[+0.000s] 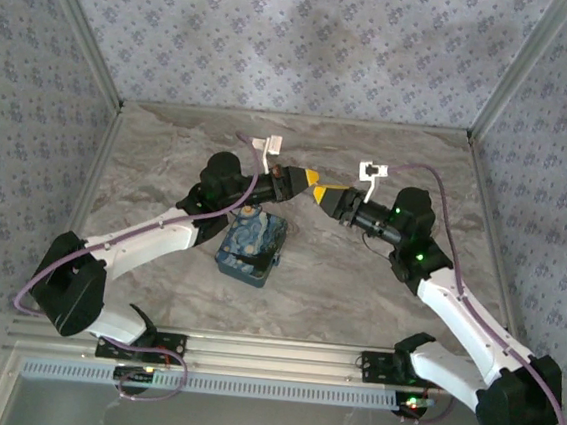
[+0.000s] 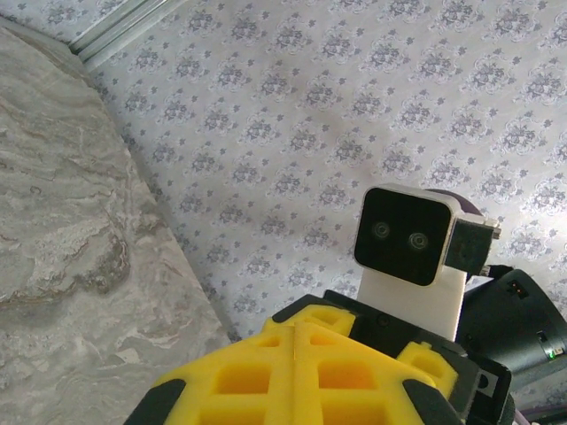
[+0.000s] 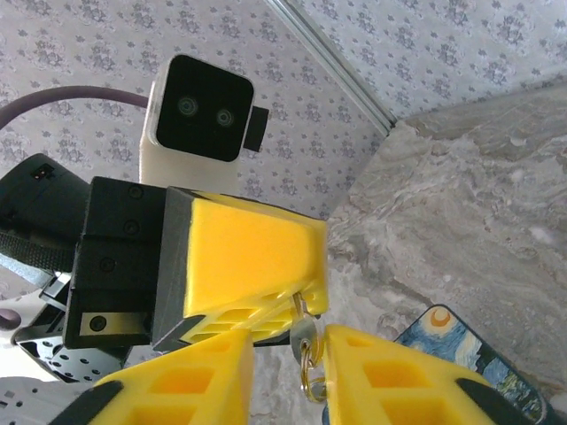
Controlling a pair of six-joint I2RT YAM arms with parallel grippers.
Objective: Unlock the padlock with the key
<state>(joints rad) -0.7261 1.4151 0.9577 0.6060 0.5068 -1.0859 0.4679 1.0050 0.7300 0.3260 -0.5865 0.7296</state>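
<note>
My two grippers meet tip to tip in mid-air above the table. The left gripper (image 1: 311, 178) is shut, its yellow fingers (image 2: 295, 354) pressed together on the blade of a small silver key (image 3: 303, 335). The key's head and its ring (image 3: 312, 382) hang down out of the left gripper's tip (image 3: 306, 305). They dangle in the gap between the fingers of my right gripper (image 3: 288, 341), which stands open, with room on its left side. In the top view the right gripper (image 1: 325, 193) points at the left one. The padlock is out of view.
A blue box with a starry-night print (image 1: 251, 242) lies on the marble table (image 1: 356, 290) under the left forearm; its corner (image 3: 461, 341) shows below the right gripper. Patterned walls close in the back and both sides.
</note>
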